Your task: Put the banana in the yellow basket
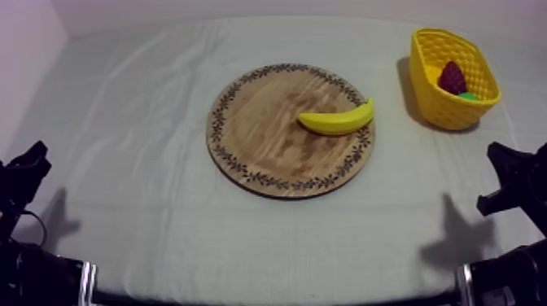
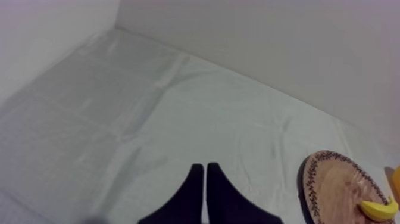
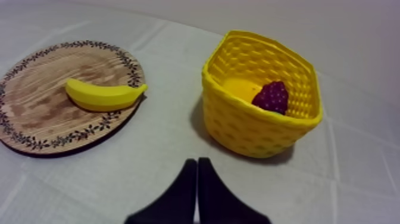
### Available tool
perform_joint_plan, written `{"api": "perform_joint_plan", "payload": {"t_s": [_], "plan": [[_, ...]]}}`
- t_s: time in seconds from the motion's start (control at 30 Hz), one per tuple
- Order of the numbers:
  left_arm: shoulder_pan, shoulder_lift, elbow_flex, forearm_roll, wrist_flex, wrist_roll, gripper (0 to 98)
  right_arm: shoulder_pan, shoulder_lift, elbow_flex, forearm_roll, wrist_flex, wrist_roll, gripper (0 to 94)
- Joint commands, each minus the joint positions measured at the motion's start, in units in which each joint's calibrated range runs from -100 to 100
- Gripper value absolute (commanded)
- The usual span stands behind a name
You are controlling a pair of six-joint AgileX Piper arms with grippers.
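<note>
Both sets of jaws are closed on nothing right now: the ones on my left arm (image 1: 22, 175) sit low at the lower left of the top view, pressed together into a narrow wedge over bare cloth. The ones on my right arm (image 1: 514, 181) do the same at the lower right, aimed at the gap between board and basket. So nothing's been grabbed yet, and the reach is the step in hand. The curved yellow toy banana (image 1: 336, 120) lies on the right half of the round wooden board with the dark leafy patterned rim (image 1: 264, 142), just right of the frame's centre. Its upturned tip reaches out to the rim on the basket side. The yellow woven basket (image 1: 444, 110) stands in the upper right, apart from the board, with a small bumpy red fruit (image 1: 452, 78) already inside. I'd use the right arm since it's nearer: open wide, come down across the banana's thick middle rather than along it, and squeeze there. It looks smooth and rounded, so a grab near a tapered end would probably slip. Lift it well clear of the basket's tall lattice wall before letting go. The grey-white cloth on the counter (image 1: 155, 220) looks soft and a bit creased.
</note>
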Motion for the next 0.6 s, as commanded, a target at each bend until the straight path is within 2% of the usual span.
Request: {"api": "perform_joint_plan", "payload": {"t_s": [0.0, 0.37, 0.57], "plan": [[-0.23, 0.00, 0.13, 0.08, 0.45, -0.43, 0.1, -6.49, -0.02, 0.00, -0.33, 1.99, 3.98, 0.6], [-0.23, 0.00, 0.13, 0.08, 0.45, -0.43, 0.1, -5.31, -0.02, -0.30, -0.19, 3.51, -1.34, 1.0], [-0.23, 0.00, 0.13, 0.08, 0.45, -0.43, 0.1, -4.59, -0.02, -0.33, -0.21, 3.55, -0.62, 0.6]]}}
